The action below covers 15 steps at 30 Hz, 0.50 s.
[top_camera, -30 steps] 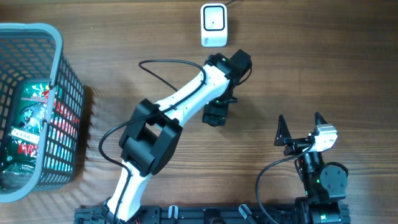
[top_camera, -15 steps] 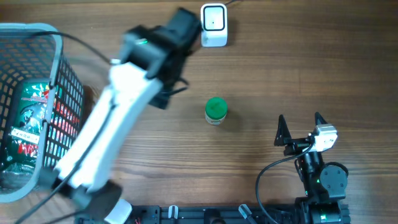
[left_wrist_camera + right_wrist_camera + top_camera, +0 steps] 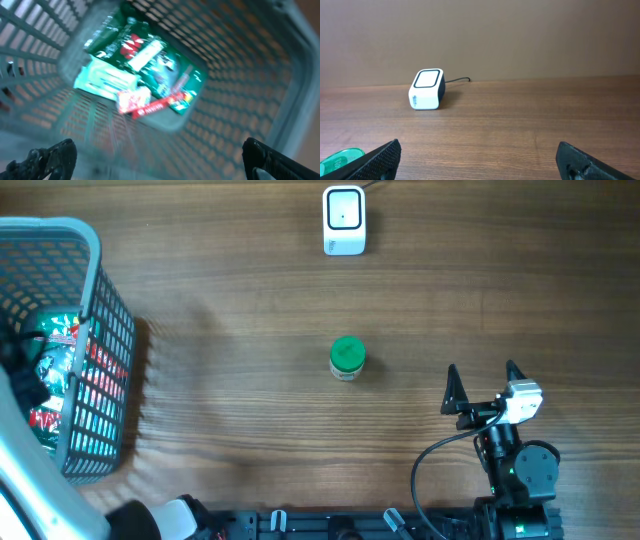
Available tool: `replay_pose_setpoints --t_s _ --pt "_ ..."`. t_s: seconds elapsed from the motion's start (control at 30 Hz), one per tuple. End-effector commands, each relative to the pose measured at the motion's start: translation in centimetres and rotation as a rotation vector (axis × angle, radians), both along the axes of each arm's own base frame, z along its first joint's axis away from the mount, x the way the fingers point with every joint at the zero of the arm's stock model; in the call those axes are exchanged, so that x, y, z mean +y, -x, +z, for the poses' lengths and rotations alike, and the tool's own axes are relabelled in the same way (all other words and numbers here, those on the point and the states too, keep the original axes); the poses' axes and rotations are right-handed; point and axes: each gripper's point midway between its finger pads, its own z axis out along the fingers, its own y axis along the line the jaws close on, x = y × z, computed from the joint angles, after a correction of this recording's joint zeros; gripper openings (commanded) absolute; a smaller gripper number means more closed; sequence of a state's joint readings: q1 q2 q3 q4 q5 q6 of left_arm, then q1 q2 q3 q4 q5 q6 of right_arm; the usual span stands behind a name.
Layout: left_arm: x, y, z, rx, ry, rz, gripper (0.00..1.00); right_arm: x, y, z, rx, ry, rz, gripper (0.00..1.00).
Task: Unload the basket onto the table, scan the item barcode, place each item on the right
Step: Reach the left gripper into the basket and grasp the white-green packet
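A small jar with a green lid (image 3: 347, 358) stands alone on the table's middle, and its lid (image 3: 340, 159) shows at the lower left of the right wrist view. The white barcode scanner (image 3: 343, 220) sits at the far edge, also seen as a scanner (image 3: 426, 89) ahead of the right gripper. My left gripper (image 3: 160, 161) hangs open over the blue-grey basket (image 3: 95, 290), looking down on green and red packets (image 3: 145, 70); this view is blurred. My right gripper (image 3: 480, 162) is open and empty near the front right, right gripper (image 3: 485, 385).
The basket's mesh walls (image 3: 260, 75) surround the packets on all sides. My white left arm (image 3: 40, 490) runs along the left front corner. The scanner's cable (image 3: 457, 80) trails behind it.
My left arm swung from the table's middle, where it left the green-lidded jar standing, leftward to above the basket. The right arm has not moved.
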<state>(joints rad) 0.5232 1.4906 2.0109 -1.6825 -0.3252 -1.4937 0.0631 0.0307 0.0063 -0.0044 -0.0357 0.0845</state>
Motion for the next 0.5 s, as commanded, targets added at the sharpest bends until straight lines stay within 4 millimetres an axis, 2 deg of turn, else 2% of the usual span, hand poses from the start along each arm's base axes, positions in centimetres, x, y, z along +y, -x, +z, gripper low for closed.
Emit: replay_pose_setpoints --t_s 0.0,0.07,0.17,0.3,0.37,0.47 --pt "2.6 0.9 -4.5 0.126 0.139 0.026 1.00 0.0 0.0 0.2 -0.006 0.006 -0.004 1.00" --pt "3.8 1.4 -7.0 0.182 0.183 0.063 1.00 0.0 0.0 0.2 -0.006 0.006 -0.004 1.00" --pt "5.7 0.8 -10.9 0.231 0.199 0.018 1.00 0.0 0.0 0.2 -0.006 0.006 -0.004 1.00" --pt "8.4 -2.0 -15.9 0.270 0.131 -0.187 1.00 0.0 0.0 0.2 -0.006 0.006 -0.005 1.00" --pt "9.7 -2.9 -17.6 0.308 0.088 -0.279 1.00 0.0 0.0 0.2 -0.006 0.006 -0.004 1.00" --pt "10.6 -2.4 -20.4 0.404 0.078 -0.326 1.00 0.0 0.0 0.2 -0.006 0.006 -0.004 1.00"
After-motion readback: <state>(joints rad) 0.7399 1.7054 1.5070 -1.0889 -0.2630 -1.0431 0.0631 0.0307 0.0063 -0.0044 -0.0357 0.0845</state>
